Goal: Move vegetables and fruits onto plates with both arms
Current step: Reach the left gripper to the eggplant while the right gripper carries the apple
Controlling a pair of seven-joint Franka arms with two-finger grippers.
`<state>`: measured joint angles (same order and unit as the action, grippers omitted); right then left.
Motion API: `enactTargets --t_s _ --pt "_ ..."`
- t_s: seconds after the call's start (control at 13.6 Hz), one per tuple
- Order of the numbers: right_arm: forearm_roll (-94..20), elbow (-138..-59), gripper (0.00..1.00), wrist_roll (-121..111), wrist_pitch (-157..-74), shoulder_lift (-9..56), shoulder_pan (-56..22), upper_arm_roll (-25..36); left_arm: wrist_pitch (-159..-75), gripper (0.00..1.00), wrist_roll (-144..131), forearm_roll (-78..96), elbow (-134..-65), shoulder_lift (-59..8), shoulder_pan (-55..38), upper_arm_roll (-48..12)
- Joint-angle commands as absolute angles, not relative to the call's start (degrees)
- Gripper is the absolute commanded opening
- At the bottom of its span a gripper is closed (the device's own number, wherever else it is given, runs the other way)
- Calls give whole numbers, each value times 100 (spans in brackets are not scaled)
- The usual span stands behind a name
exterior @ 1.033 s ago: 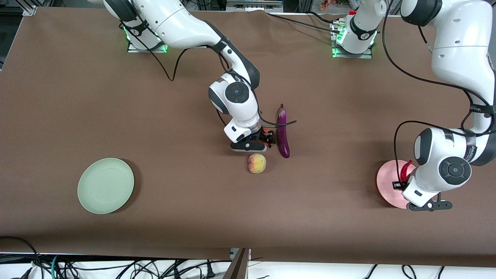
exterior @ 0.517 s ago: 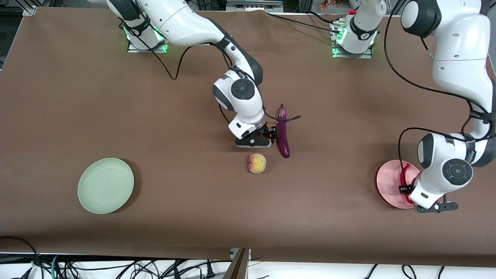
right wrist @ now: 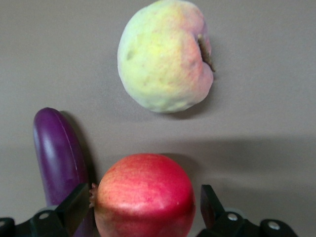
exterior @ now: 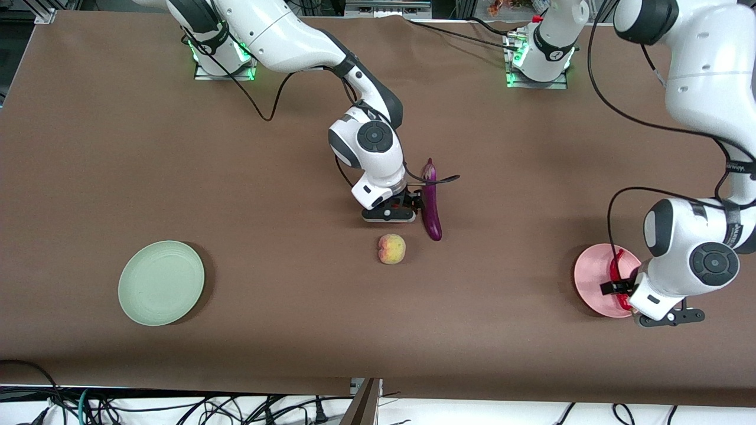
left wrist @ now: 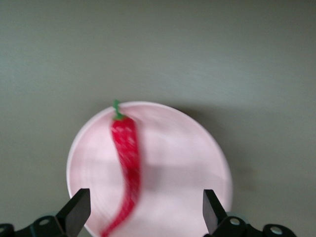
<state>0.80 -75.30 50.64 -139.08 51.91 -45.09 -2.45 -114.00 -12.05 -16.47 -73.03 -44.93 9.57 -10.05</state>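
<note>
— What changed since a moment ago?

— The left gripper (exterior: 621, 287) let go of the thin, curved red chili (left wrist: 126, 165). Its fingers are spread wide, and the chili lies in the pink plate (left wrist: 197, 163).

— And going across the table?

— The round, ringed green plate (exterior: 161, 283) holds nothing. In the middle, the right gripper (right wrist: 140, 207) has its fingers spread around the smooth red pomegranate (right wrist: 144, 195), not squeezing. The fuzzy, creased peach (exterior: 391, 248) sits nearer the front camera. The long, shiny purple eggplant (exterior: 432, 202) lies beside them.
</note>
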Motion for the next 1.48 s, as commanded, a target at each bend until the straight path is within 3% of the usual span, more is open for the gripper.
enactTargets --t_s 0.0,0.15,0.22,0.37,0.52,0.66,0.89,1.03,1.18,1.4 --pt "132 -7532 96 5062 -13878 5212 -4588 -202 -10418 100 -1143 -1503 -7462 -3886 958 -1562" --pt "132 -7532 67 5062 -13878 5212 -4588 -202 -10057 100 -1169 -1390 -7532 -3666 984 -1923" --pt "123 -7532 43 5062 -13878 5221 -4588 -202 -9898 100 -1186 -1075 -7584 -3561 993 -2029" --pt "106 -7541 23 5062 -13878 5212 -4588 -202 -9652 100 -1169 -538 -7585 -3481 1011 -2039" --pt "114 -7489 21 5062 -13625 5125 -4518 -193 -9388 100 -1195 -151 -7585 -3341 1002 -2039" --pt "97 -7462 20 5001 -12827 4835 -4369 -158 -9238 100 -1370 148 -7698 -3165 932 -2161" --pt "70 -7479 20 4118 -11817 4334 -3843 -150 -9421 100 -1650 167 -8215 -2832 941 -2740" --pt "62 -7497 20 3388 -11357 4140 -3360 -149 -10138 100 -2318 123 -9074 -2428 940 -3206" --pt "62 -7532 20 2422 -11032 4070 -2789 -141 -11375 100 -2478 114 -10225 -2076 940 -3497" --pt "62 -7672 20 876 -10863 4069 -1744 -149 -13353 100 -3179 1 -11440 -2091 609 -3700"
